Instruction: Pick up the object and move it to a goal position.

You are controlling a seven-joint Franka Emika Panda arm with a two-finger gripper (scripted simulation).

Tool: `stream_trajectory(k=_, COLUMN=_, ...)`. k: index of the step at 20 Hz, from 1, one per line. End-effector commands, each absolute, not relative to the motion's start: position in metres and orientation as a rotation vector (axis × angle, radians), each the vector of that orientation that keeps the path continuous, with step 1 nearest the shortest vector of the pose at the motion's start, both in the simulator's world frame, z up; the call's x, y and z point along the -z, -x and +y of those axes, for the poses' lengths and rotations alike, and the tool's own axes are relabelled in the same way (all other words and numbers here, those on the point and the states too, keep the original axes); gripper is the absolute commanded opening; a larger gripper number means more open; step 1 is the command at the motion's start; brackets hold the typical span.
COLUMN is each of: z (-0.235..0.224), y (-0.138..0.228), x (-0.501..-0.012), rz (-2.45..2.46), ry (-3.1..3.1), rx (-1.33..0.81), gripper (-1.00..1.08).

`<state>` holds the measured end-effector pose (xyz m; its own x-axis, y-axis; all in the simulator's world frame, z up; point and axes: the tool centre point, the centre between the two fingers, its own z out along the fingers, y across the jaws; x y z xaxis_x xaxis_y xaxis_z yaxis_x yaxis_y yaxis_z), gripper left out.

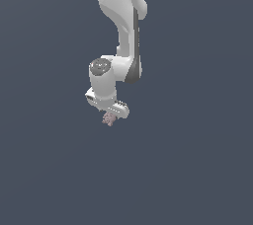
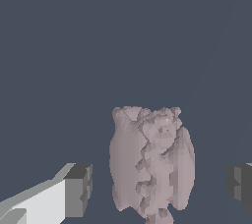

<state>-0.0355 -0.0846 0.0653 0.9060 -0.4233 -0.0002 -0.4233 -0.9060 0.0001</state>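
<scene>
Tool (image 2: 157, 183) released, fingers (image 2: 78, 191) spread; pinkish-brown lumpy object (image 2: 151, 161) between them, touching neither.

A plain dark blue-grey floor (image 1: 197, 169) fills both views. Whether the pinkish-brown object (image 1: 108, 119) rests on it cannot be told.

Camera layout: exterior distant, wrist close.
Exterior frames lower arm from afar; wrist looks past pincer (image 2: 157, 183); both share the object (image 1: 108, 119).
</scene>
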Motion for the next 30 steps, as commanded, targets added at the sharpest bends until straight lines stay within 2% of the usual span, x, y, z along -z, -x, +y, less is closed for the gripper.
stream_trajectory(k=1, z=-0.085, y=0.036, x=-0.054, rz=-0.683, ry=-3.066, rx=0.000, gripper=1.00)
stream_trajectory(k=7, z=-0.085, y=0.035, x=-0.044, rz=-0.685, ry=-3.066, rx=0.000, gripper=1.00)
stream_trajectory(k=8, z=-0.085, y=0.035, x=-0.044, rz=-0.685, ry=-3.066, rx=0.000, gripper=-1.00)
stream_trajectory(k=21, z=-0.084, y=0.033, x=-0.045, rz=-0.686, ry=-3.066, rx=-0.002, gripper=-1.00)
stream_trajectory(k=30, z=-0.071, y=0.007, x=-0.050, rz=-0.685, ry=-3.066, rx=-0.001, gripper=-1.00)
